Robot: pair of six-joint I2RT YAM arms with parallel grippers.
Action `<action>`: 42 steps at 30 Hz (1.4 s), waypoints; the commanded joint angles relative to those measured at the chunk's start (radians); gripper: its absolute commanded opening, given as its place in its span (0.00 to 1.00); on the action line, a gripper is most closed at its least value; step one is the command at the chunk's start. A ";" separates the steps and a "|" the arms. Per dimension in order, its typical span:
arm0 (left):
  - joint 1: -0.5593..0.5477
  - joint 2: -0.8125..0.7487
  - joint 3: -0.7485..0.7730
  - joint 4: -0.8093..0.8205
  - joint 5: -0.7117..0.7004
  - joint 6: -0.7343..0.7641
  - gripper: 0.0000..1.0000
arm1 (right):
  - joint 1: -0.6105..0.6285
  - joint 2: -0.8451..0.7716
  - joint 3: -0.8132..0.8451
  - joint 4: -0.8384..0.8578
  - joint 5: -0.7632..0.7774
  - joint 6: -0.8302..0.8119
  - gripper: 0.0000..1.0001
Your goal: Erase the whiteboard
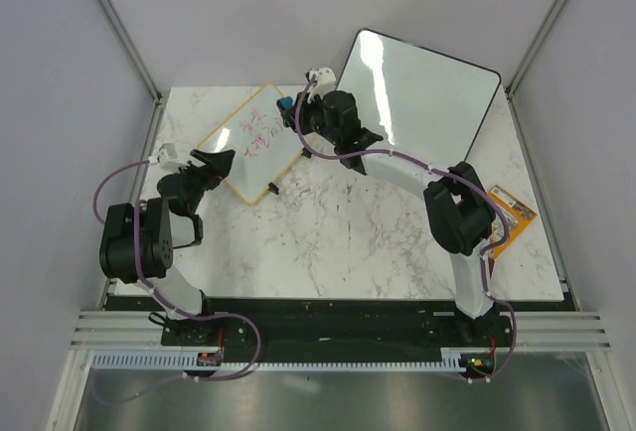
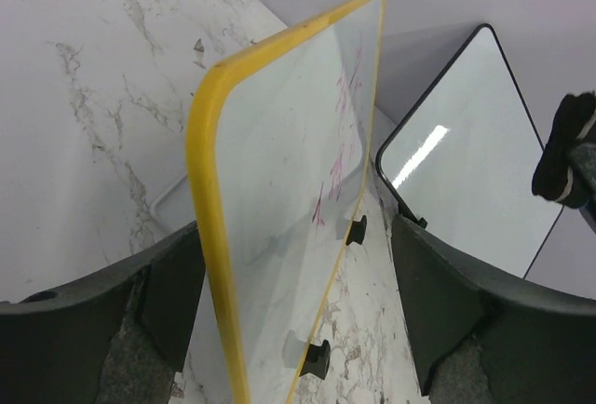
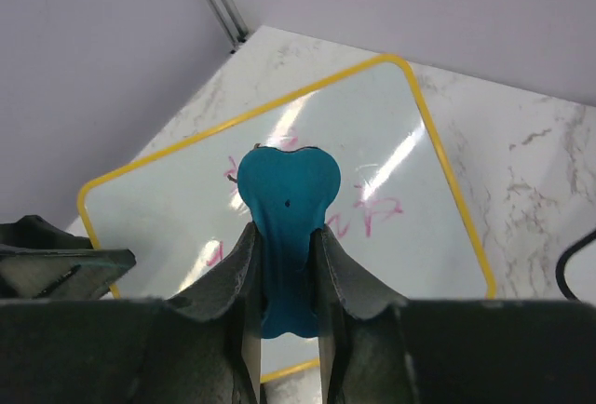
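Marble table (image 1: 348,237), whiteboard (image 1: 253,141) far left. My left gripper (image 1: 214,161) straddles its left corner, jaws wide; my right gripper (image 1: 298,113) pinches a teal eraser (image 3: 287,190).

The whiteboard (image 1: 250,143) is a small rectangular white panel with a thin yellow frame and rounded corners. It lies on the marble bench (image 1: 378,242) toward the far left, turned so its corners point diamond-wise. Pink-red handwriting (image 1: 260,135) still covers its middle. Two small black clips (image 2: 355,230) sit on its near-right edge.
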State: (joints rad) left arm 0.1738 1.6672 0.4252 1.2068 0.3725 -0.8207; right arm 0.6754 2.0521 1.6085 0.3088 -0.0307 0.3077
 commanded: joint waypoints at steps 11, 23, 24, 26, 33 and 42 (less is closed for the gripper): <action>0.019 0.025 -0.017 0.109 0.065 0.098 0.38 | 0.058 0.233 0.125 0.098 -0.130 -0.035 0.00; 0.049 0.069 -0.031 0.126 0.114 0.038 0.02 | 0.062 0.241 0.111 0.139 -0.103 -0.051 0.00; 0.049 0.062 -0.031 0.128 0.127 0.041 0.02 | 0.064 0.240 0.104 0.145 -0.106 -0.053 0.00; 0.050 0.055 -0.031 0.106 0.143 0.052 0.02 | 0.062 0.243 0.106 0.154 -0.120 -0.055 0.00; 0.049 -0.001 -0.068 0.063 0.224 0.086 0.02 | 0.065 0.258 0.122 0.161 -0.123 -0.062 0.00; 0.046 0.005 -0.042 -0.009 0.310 0.110 0.02 | 0.107 0.348 0.226 0.096 -0.135 -0.108 0.00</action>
State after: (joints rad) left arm 0.2264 1.6547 0.3698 1.3212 0.5564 -0.8207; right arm 0.7441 2.3547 1.7447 0.4099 -0.1383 0.2493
